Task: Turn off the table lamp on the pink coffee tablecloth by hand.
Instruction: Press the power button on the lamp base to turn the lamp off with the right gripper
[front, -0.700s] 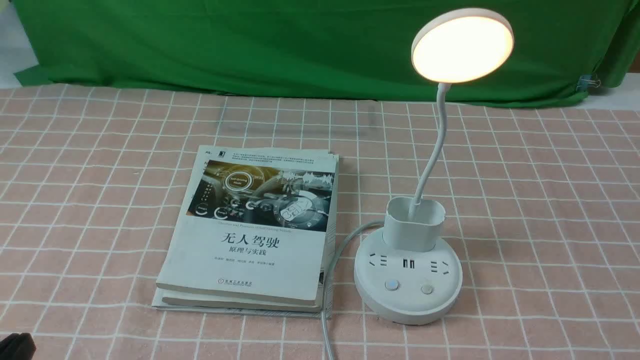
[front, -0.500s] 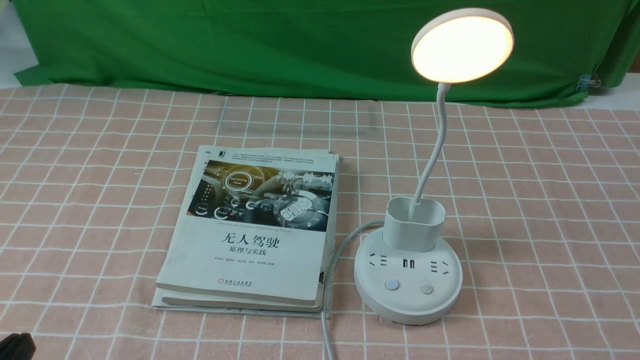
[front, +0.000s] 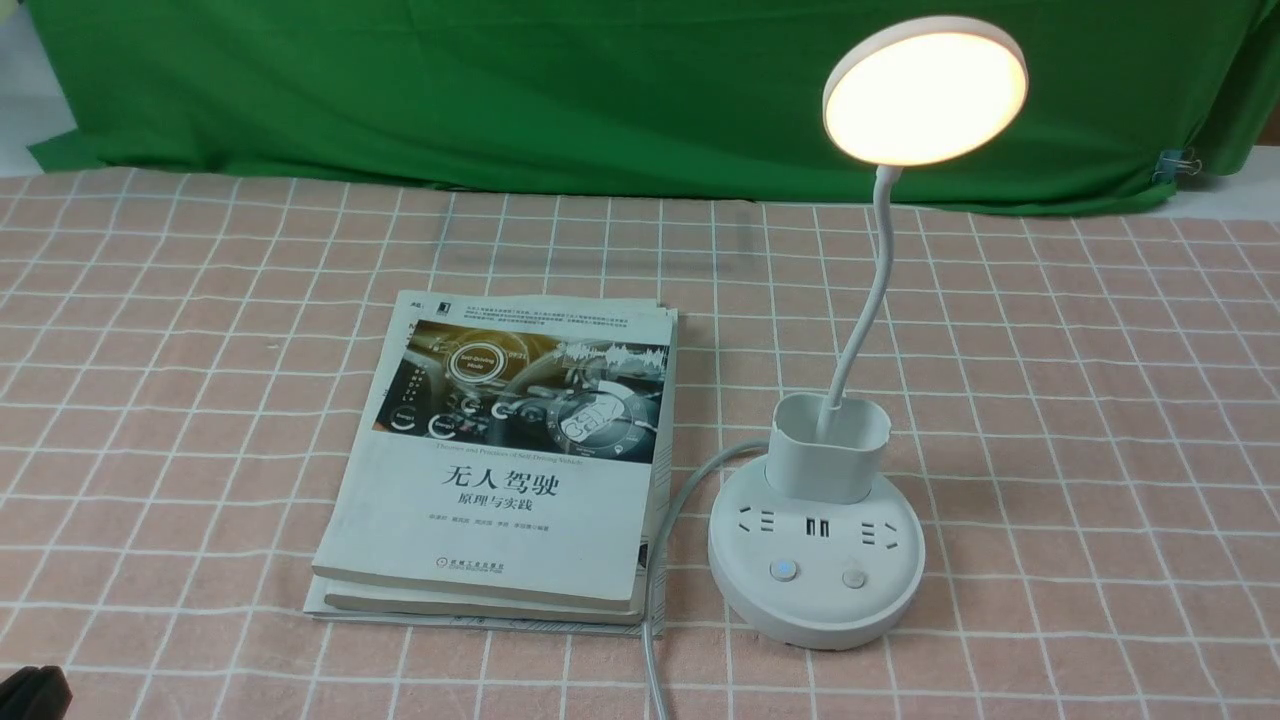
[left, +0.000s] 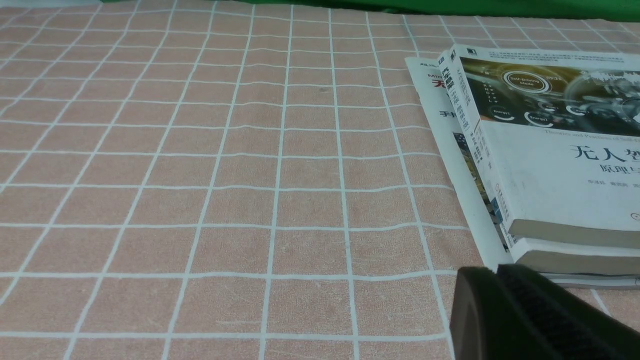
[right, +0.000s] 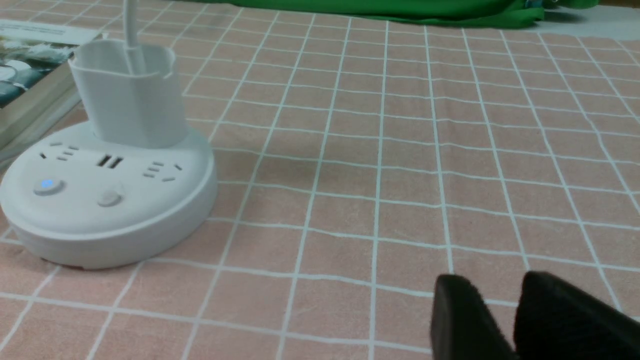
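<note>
The table lamp (front: 815, 570) stands on the pink coffee tablecloth (front: 1100, 400), right of centre, its round head (front: 925, 90) glowing. On its base sit a button with a blue light (front: 783, 571) and a plain button (front: 853, 578). The right wrist view shows the base (right: 150, 210) and both buttons well off to one side of my right gripper (right: 497, 280), whose fingers stand slightly open over bare cloth with nothing between them. My left gripper (left: 495, 272) is shut and empty, held above the cloth well left of the books. In the front view only a dark bit of the hand (front: 30, 692) shows at the lower left corner.
A stack of books (front: 510, 460) lies just left of the lamp base. The lamp's white cable (front: 655, 650) runs between them toward the near edge. A green backdrop cloth (front: 500, 90) hangs along the far side, with a clip (front: 1180, 162) at its right.
</note>
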